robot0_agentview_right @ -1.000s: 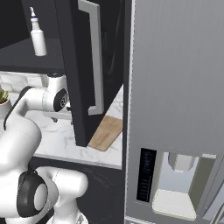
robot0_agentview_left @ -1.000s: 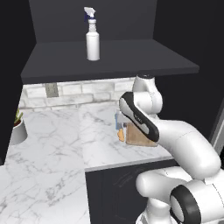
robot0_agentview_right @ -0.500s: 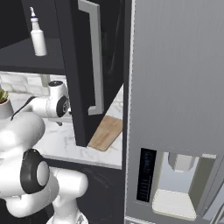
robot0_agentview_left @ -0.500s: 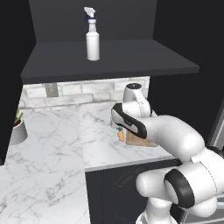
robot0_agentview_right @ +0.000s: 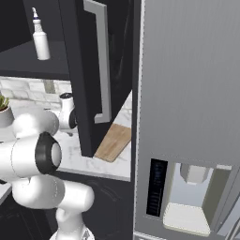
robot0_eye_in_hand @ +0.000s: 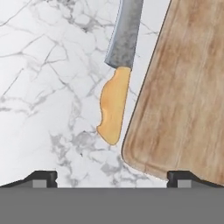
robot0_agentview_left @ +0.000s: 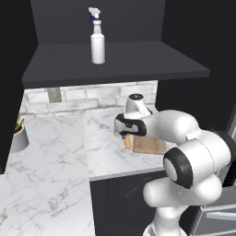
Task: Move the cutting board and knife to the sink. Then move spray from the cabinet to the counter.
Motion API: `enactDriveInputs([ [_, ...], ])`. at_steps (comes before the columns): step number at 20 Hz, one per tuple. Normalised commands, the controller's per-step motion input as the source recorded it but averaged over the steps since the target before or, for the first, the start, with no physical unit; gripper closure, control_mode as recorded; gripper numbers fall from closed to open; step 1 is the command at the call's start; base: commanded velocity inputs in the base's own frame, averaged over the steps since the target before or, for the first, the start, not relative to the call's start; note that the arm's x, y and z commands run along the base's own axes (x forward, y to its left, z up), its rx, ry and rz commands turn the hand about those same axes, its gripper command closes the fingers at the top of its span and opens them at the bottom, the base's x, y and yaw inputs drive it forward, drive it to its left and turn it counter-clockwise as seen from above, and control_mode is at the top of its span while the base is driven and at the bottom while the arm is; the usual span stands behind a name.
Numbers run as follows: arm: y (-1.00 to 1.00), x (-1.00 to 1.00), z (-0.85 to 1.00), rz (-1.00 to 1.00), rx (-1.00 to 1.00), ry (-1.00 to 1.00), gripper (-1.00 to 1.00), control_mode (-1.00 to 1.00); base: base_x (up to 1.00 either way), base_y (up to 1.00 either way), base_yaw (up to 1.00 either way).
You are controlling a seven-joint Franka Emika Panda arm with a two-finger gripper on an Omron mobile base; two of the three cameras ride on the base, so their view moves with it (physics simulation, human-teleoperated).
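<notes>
- Fridge point(robot0_agentview_right: 187, 93): we see a tall grey steel front at the right of the right base view, with a dispenser recess low down.
- Cabinet point(robot0_agentview_left: 115, 62): matte black, with the dark shelf open to us. One door point(robot0_agentview_right: 86, 75) stands swung out, a long grey handle on its face.
- Bench point(robot0_agentview_left: 55, 152): white marble with grey veins over black base units. A pale tiled wall runs behind it, under the cabinet shelf.
- Cutting board point(robot0_eye_in_hand: 183, 87): it lies flat on the bench. In the hand view one rounded corner points toward us. From the right base view we see its end point(robot0_agentview_right: 114, 142) jut out from below the open door.
- Potted plant point(robot0_agentview_left: 17, 136): a white pot with green leaves, at the left end of the bench, well apart from the board.
- Spray bottle point(robot0_agentview_left: 97, 39): upright on the cabinet shelf, white with a dark blue nozzle piece.
- Knife point(robot0_eye_in_hand: 117, 83): flat on the marble just beside the board's long edge, not quite touching it. The orange-yellow handle is nearer us, the blue-grey blade points away.
- Pincer point(robot0_eye_in_hand: 112, 177): we note it open and empty, held over the bench. One tip is above bare marble, the other above the board's corner, with the knife handle just ahead between them.
</notes>
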Motion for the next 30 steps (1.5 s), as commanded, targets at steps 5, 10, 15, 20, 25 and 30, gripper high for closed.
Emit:
enactDriveInputs([
  [5,0.00,0.48,-0.33,0.00,0.00,0.00,-1.00,-1.00,0.00,0.00,0.00],
  [10,0.00,0.30,-0.28,0.00,0.00,0.00,-1.00,-1.00,0.00,0.00,0.00],
  [15,0.00,0.33,-0.29,0.00,0.00,0.00,-1.00,-1.00,0.00,0.00,0.00],
  [20,0.01,0.30,-0.35,0.00,0.00,0.00,-1.00,-1.00,0.00,0.00,0.00],
  [25,0.10,0.27,-0.22,0.00,0.00,0.00,-1.00,-1.00,0.00,0.00,0.00],
  [30,0.12,0.19,-0.25,0.00,0.00,0.00,-1.00,-1.00,0.00,0.00,0.00],
])
